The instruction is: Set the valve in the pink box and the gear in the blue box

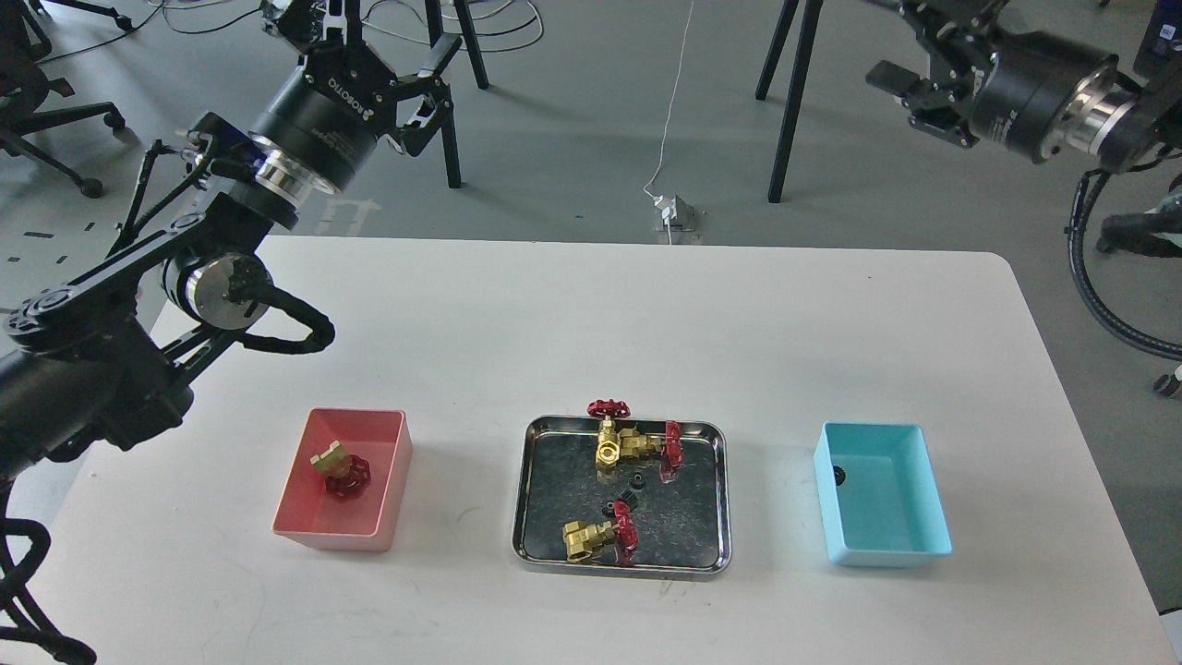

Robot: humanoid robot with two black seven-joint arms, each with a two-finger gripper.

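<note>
Currently both grippers, left gripper [427, 88] & right gripper [910, 92], open, empty, raised. Valves [617, 441] & gears [635, 478] crowd steel tray [528, 489], far below/between them. Risk: fingers snag neighbouring valve, flick gear out.

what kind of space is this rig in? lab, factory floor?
Most likely a robotics lab or test room, not a production floor. A plain white table stands on grey flooring, black tripod legs stand behind it, loose cables run to a power strip, and an office chair base shows at far left.
</note>
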